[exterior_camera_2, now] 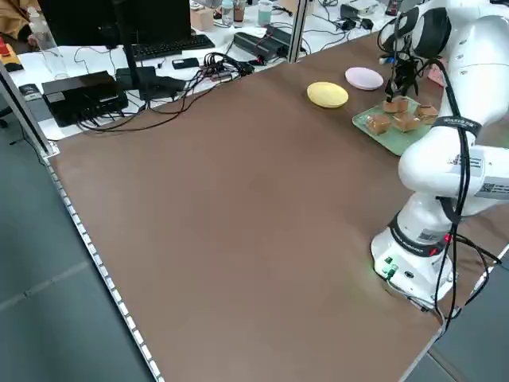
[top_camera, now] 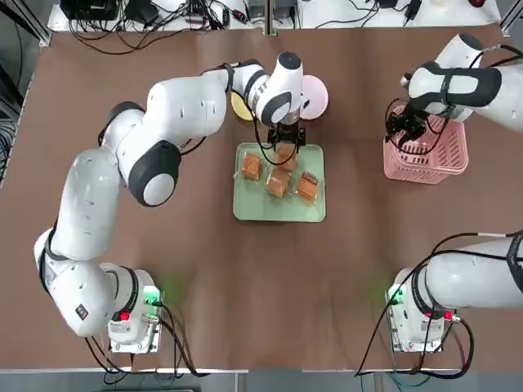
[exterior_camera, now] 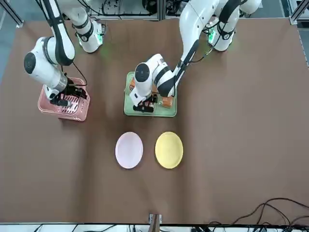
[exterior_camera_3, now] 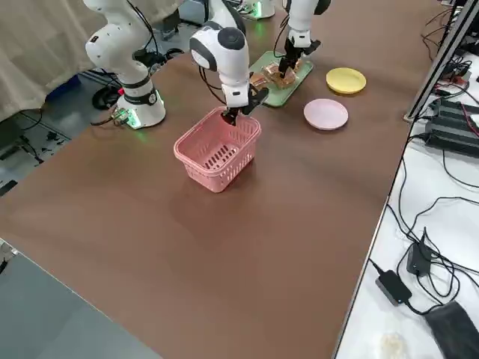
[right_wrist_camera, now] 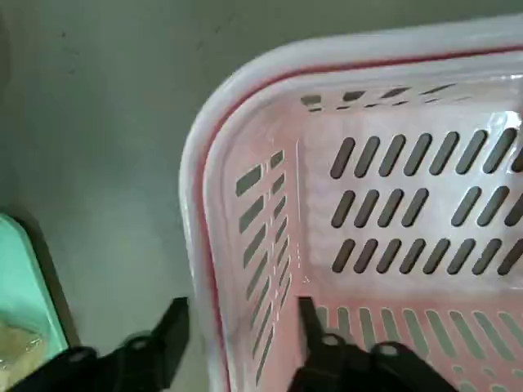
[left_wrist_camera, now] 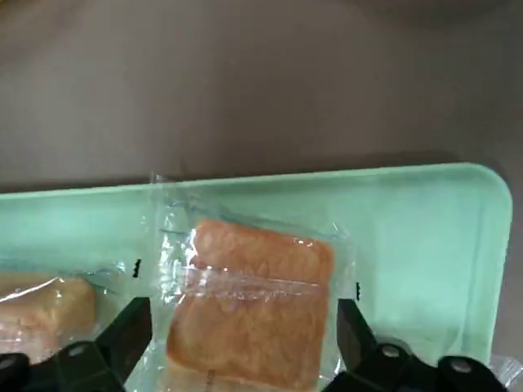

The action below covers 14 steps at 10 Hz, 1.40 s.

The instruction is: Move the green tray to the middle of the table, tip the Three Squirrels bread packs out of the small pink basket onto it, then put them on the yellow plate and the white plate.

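Poised with left claw point(left_wrist_camera: 243, 314) apart over bread pack point(left_wrist_camera: 253, 269) by green tray point(left_wrist_camera: 425, 245)'s far edge | between its fingers, long axis roughly across closing line | nearer than right claw point(right_wrist_camera: 243, 314), apart astride pink basket point(right_wrist_camera: 204, 220)'s rim, toward surface point(top_camera: 368, 245)'s right edge

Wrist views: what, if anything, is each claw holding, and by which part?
Nothing is held: the right claw is open astride the pink basket's wall, the left claw open over a bread pack.
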Each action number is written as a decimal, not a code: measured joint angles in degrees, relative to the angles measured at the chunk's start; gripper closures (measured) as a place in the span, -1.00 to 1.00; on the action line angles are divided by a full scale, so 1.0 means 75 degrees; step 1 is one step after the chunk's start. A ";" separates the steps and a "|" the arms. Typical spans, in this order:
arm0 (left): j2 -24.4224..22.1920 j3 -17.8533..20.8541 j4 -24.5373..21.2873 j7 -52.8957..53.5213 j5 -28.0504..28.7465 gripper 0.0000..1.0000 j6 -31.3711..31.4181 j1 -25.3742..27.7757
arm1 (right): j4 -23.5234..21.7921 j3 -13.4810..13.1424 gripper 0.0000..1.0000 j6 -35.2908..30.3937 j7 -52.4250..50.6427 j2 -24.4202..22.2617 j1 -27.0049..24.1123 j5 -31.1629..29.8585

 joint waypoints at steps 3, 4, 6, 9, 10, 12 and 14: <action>0.0123 -0.0037 0.0002 0.0270 0.0000 -1.00 0.0000 -0.0051 | 0.1047 -0.0004 -0.94 -0.1039 -0.0004 -0.0051 -0.0027 -0.0025; 0.0161 -0.0036 0.0002 0.0384 0.0000 -1.00 -0.0002 -0.0053 | 0.1546 -0.0011 -0.95 -0.1376 -0.0004 -0.0070 -0.0124 -0.0185; 0.0251 -0.0037 0.0001 0.0532 0.0000 -1.00 -0.0002 -0.0066 | 0.2645 -0.0028 -0.96 -0.2180 -0.0007 -0.0080 -0.0358 -0.0989; 0.0315 -0.0038 0.0002 0.0630 0.0000 -0.64 -0.0002 -0.0079 | 0.5112 -0.0034 -0.96 -0.4247 -0.0003 0.0013 -0.0659 -0.1467; 0.0314 -0.0039 0.0006 0.0630 0.0000 -0.46 -0.0005 -0.0079 | 0.5910 -0.0034 -0.96 -0.4870 -0.0004 0.0112 -0.0825 -0.1578; 0.0308 -0.0038 0.0024 0.0630 0.0000 -0.33 -0.0015 -0.0077 | 0.7183 -0.0012 -0.96 -0.5944 -0.0012 0.0472 -0.1083 -0.1780; 0.0240 -0.0016 0.0074 0.0624 0.0000 -0.22 -0.0015 -0.0054 | 0.7733 0.0397 -0.97 -0.6465 -0.0025 0.0753 -0.1389 -0.2020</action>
